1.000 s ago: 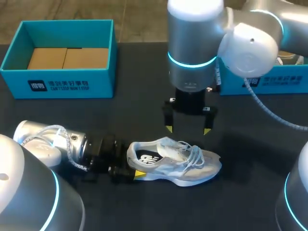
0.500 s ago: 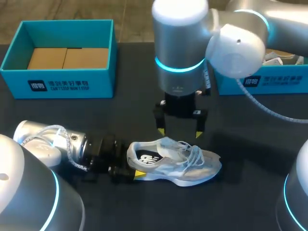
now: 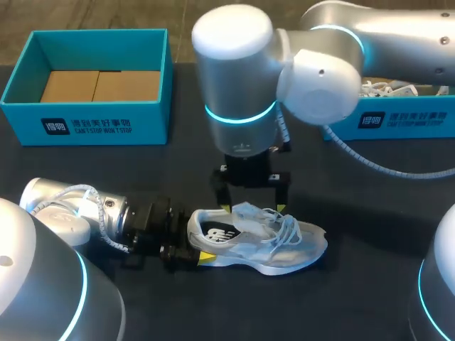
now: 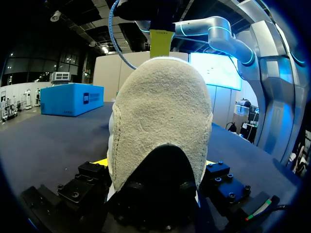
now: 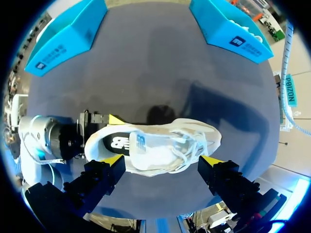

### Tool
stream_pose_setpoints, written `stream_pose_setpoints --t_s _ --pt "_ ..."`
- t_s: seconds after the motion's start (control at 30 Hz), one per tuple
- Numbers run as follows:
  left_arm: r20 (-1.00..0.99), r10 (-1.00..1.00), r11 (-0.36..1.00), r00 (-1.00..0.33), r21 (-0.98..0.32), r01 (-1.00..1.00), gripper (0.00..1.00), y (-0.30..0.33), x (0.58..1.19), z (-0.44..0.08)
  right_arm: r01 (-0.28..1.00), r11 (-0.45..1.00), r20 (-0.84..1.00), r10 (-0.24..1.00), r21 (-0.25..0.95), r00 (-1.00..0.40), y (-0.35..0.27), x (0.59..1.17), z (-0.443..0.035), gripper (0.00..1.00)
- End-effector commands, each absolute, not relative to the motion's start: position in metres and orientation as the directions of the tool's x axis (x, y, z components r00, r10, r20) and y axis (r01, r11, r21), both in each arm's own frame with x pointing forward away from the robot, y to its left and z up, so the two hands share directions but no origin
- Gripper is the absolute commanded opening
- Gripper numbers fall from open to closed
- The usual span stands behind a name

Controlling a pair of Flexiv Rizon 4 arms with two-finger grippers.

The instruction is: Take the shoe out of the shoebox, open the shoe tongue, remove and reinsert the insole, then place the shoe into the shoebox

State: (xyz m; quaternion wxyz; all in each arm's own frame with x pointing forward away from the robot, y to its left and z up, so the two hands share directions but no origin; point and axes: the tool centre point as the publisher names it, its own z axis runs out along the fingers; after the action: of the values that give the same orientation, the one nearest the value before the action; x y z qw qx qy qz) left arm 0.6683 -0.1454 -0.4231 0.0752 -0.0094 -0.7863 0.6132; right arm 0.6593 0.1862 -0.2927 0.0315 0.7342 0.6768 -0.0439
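A pale grey and white shoe (image 3: pixel 256 240) is seen lying on its sole on the dark table (image 3: pixel 370 213), just below the centre of the head view, with its toe towards the right of the frame and its heel towards the left. The heel is clamped from both sides by the left gripper (image 3: pixel 190 247), which comes in low from the lower left; one yellow fingertip (image 3: pixel 206 257) is pressed against the near side of the heel. In the left wrist view the suede heel (image 4: pixel 160 121) of the shoe is held between the fingers and most of what lies ahead is hidden by it.

The right gripper (image 3: pixel 253 207) is hung straight down over the middle of the frame, just above the shoe's collar and tongue. Its fingers are spread wide and nothing is held between them. In the right wrist view the shoe (image 5: pixel 155 145) is seen below the right gripper (image 5: pixel 162 160), with the laces towards one finger and the heel opening towards the other; whether the tips touch the shoe cannot be told.

A teal shoebox (image 3: pixel 99 128) is set at the upper left of the head view, open, with only a brown cardboard floor showing inside. A second teal box (image 3: pixel 398 121) is placed at the upper right — partly hidden by the right arm — with white objects inside that cannot be made out.
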Motion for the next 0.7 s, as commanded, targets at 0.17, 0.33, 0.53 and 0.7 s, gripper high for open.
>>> stream_pose_setpoints --t_s 0.17,0.33,0.53,0.7 --pt "0.107 0.106 0.249 -0.989 -0.965 -0.078 0.0 -0.146 0.667 -0.427 0.969 -0.239 -0.279 0.928 0.067 0.248 0.229 0.646 -0.309 1.0" --pt "0.107 0.106 0.249 -0.989 -0.965 -0.078 0.0 -0.146 0.667 -0.427 0.965 -0.252 -0.318 0.912 0.066 0.26 0.232 0.649 -0.318 1.0" --pt "0.107 0.106 0.249 -0.989 -0.965 -0.078 0.0 -0.146 0.667 -0.427 0.953 -0.293 -0.367 0.88 0.081 0.302 0.23 0.654 -0.326 1.0" --pt "0.107 0.106 0.249 -0.989 -0.965 -0.078 0.0 -0.146 0.667 -0.427 0.943 -0.323 -0.381 0.864 0.081 0.329 0.226 0.655 -0.331 1.0"
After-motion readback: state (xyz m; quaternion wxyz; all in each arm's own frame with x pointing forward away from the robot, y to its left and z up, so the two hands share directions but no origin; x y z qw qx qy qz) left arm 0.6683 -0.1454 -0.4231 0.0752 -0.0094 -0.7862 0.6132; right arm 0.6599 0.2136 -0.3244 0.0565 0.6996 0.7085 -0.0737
